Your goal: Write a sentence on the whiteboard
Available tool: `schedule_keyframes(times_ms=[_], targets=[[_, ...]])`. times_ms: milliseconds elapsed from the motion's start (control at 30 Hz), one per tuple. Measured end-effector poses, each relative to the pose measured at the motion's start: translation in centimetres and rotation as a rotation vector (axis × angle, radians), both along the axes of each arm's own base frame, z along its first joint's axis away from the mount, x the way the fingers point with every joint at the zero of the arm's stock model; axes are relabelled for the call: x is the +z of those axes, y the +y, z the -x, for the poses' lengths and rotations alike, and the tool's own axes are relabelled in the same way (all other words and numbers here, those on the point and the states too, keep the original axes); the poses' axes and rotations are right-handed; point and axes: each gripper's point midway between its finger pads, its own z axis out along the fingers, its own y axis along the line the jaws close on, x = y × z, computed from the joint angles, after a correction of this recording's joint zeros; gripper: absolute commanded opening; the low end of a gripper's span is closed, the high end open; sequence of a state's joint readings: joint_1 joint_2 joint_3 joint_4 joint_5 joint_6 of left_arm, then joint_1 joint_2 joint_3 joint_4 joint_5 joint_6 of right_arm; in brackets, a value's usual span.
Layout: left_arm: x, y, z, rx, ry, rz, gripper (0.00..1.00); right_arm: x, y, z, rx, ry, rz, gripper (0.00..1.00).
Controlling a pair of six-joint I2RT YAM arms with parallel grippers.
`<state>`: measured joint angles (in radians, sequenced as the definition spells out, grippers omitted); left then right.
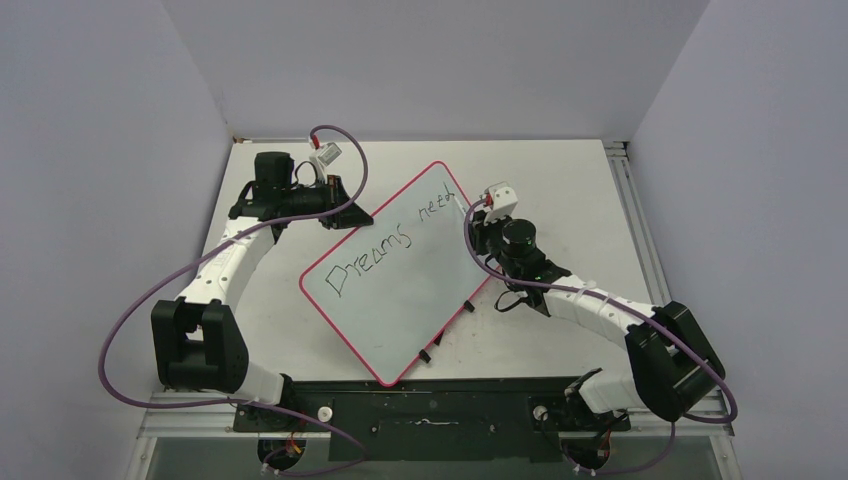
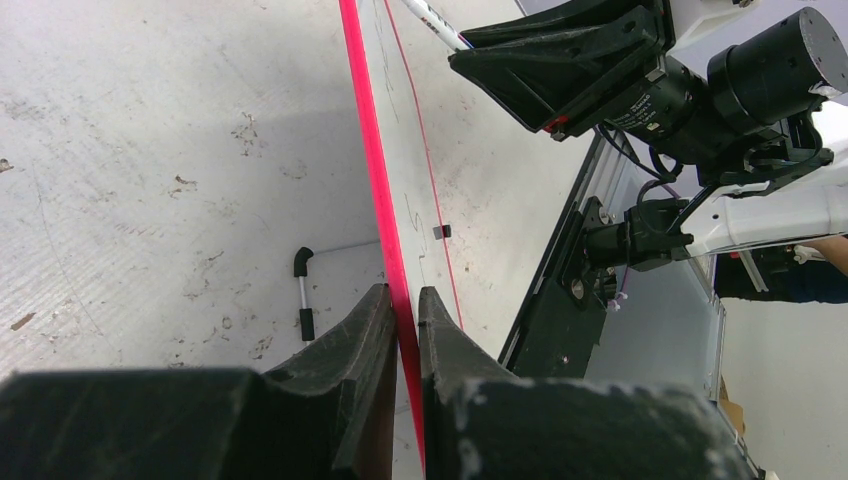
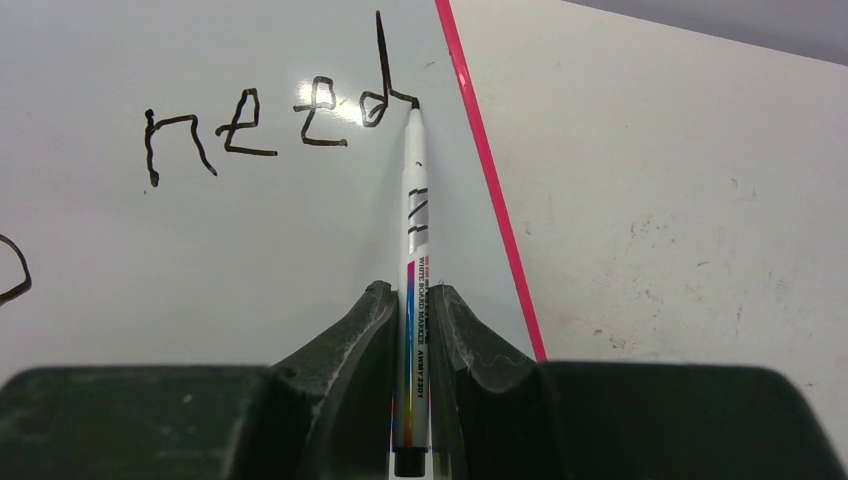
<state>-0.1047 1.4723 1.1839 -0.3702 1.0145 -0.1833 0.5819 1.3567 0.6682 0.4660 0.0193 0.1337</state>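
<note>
The whiteboard (image 1: 400, 290) lies slanted on the table, white with a pink-red rim. Black handwriting on it reads "Dreams need" (image 1: 385, 245) in one slanted row. My left gripper (image 1: 335, 190) is shut on the board's far-left rim (image 2: 380, 190), seen edge-on between its fingers (image 2: 365, 330). My right gripper (image 1: 480, 215) is shut on a white whiteboard marker (image 3: 415, 230). The marker tip touches the board at the tail of the "d" in "need" (image 3: 300, 115), close to the rim (image 3: 490, 190).
The board's black-and-silver stand shows against the scuffed tabletop (image 1: 560, 190) beneath the board. The board's two black feet (image 1: 445, 335) show near its lower right edge. Grey walls close in the table at left, back and right.
</note>
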Motion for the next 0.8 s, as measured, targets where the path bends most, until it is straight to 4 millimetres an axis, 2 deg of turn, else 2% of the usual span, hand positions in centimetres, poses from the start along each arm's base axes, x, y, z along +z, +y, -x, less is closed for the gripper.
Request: schedule_keyframes(times_ms=[400,500,633,800], targets=[[0.0,0.0,0.0,0.001,0.001,0.000,0.00,0.0,-0.2,0.1,-0.008,0.008,0.006,0.05],[0.0,0.0,0.0,0.002,0.006,0.003,0.04,0.4,-0.5,0.5,-0.007,0.013,0.008,0.05],[0.0,0.0,0.0,0.002,0.014,0.006,0.14,2.0,-1.0,1.3,-0.006,-0.003,-0.002,0.05],[-0.2,0.0,0.0,-0.005,0.015,0.006,0.23,5.0,-1.8,2.6,-0.008,-0.053,-0.034,0.05]])
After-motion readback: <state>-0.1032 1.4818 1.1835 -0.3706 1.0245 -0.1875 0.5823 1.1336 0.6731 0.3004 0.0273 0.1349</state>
